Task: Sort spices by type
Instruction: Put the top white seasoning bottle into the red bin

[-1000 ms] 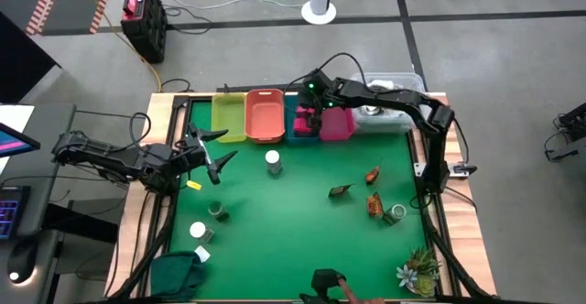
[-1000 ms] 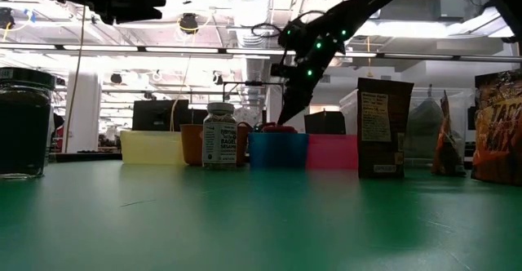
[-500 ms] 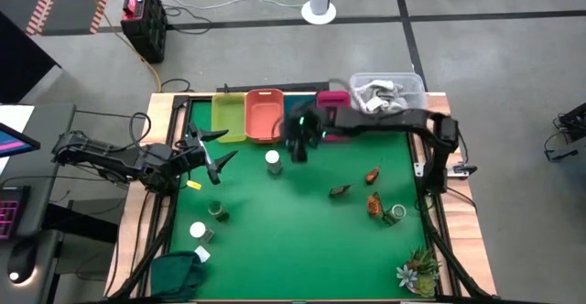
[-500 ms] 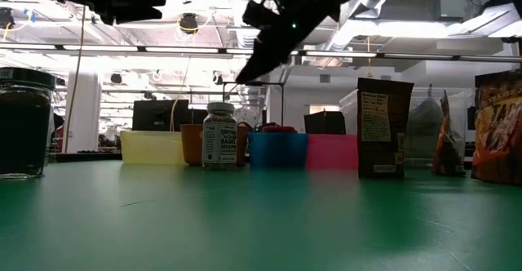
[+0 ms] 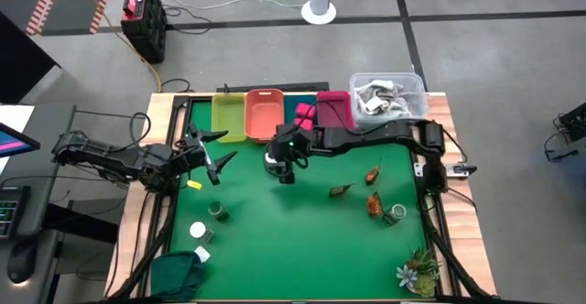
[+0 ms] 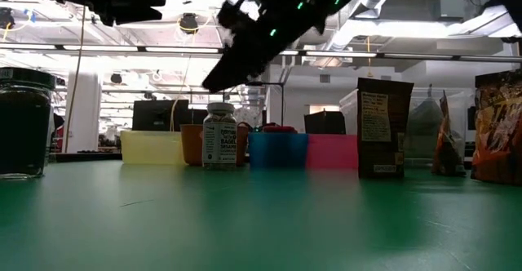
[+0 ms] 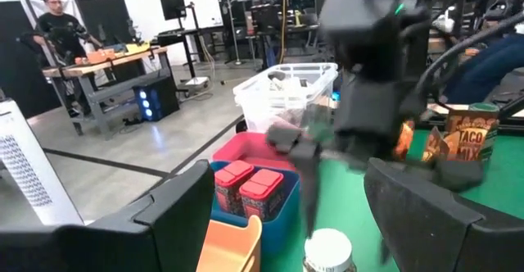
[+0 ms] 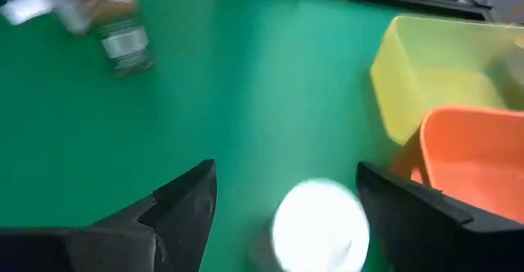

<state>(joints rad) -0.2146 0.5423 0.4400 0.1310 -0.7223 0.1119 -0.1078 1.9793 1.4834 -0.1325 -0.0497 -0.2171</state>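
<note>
Your right gripper [image 5: 277, 160] hovers, fingers apart, over the white-capped jar [image 8: 319, 223], at six o'clock from the orange bin [image 5: 263, 114]; left gripper [image 5: 212, 154] waits open.

The floor [image 5: 513, 66] around the table is grey concrete, crossed by dark seams, with red-and-white hazard striping [image 5: 50, 2] at one far corner. A white round-based pedestal [image 5: 319, 2] stands beyond the table's far edge, and a black-and-red box [image 5: 144, 16] on the floor trails yellow and black cables. A lit screen [image 5: 14, 139] shows beside the table. Seen level across the table, the room is an open workshop — white ceiling with exposed pipes and ducts [image 6: 424, 10], long strip lights [image 6: 114, 51], a white column [image 6: 81, 112]. Farther back, a person [image 7: 56, 26] stands behind a workbench [image 7: 106, 63] with monitors [image 7: 102, 14] and a whiteboard [image 7: 201, 6].
</note>
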